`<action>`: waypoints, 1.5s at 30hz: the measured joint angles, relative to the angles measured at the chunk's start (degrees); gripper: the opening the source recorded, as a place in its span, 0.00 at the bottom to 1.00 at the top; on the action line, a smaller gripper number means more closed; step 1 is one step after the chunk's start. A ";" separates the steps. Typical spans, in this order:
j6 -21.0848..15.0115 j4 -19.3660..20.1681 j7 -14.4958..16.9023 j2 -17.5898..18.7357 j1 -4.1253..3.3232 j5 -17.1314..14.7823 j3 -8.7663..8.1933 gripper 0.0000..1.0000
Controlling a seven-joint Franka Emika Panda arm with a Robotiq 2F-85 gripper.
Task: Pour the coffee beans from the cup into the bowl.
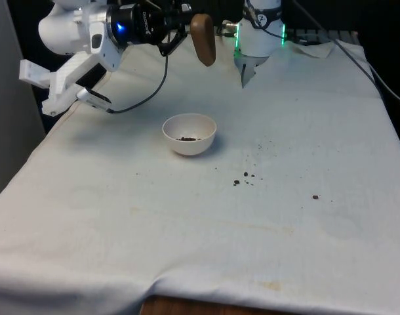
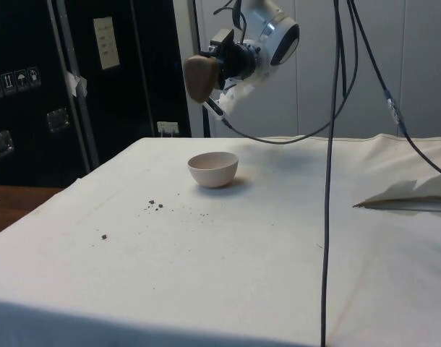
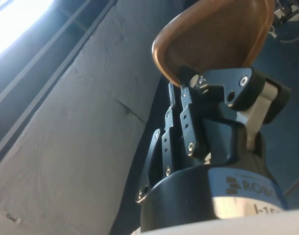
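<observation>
My gripper (image 1: 187,29) is shut on the rim of a brown cup (image 1: 203,39), held high above the table and turned sideways. From the side, the cup (image 2: 199,77) hangs above and slightly behind the bowl (image 2: 213,168). The white bowl (image 1: 189,133) sits on the cloth with a few coffee beans (image 1: 187,138) at its bottom. Close up, the cup (image 3: 218,34) has its rim pinched between the fingers (image 3: 188,112).
Scattered coffee beans (image 1: 244,177) lie on the white cloth to the front view's right of the bowl, one more (image 1: 315,196) farther out. A black cable (image 2: 329,181) hangs down in the side view. A cable (image 1: 147,92) loops from the arm over the table.
</observation>
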State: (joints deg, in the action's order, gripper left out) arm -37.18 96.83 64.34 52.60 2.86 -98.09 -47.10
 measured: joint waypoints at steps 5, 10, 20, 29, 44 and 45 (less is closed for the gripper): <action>-0.23 0.00 0.69 0.00 -0.40 0.46 -0.29 0.00; -0.46 -0.06 1.55 -0.06 -1.32 1.09 -1.09 0.00; -1.09 -0.06 2.58 -0.40 -2.75 2.01 -2.35 0.00; -1.83 -0.06 3.61 -1.15 -3.72 3.72 -3.04 0.00; -4.58 0.00 4.93 -3.32 -4.98 7.16 -3.09 0.00; -4.70 0.00 5.04 -3.44 -5.04 7.45 -3.09 0.00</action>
State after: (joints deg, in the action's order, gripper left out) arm -41.88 96.83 69.39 49.16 -2.18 -90.64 -50.19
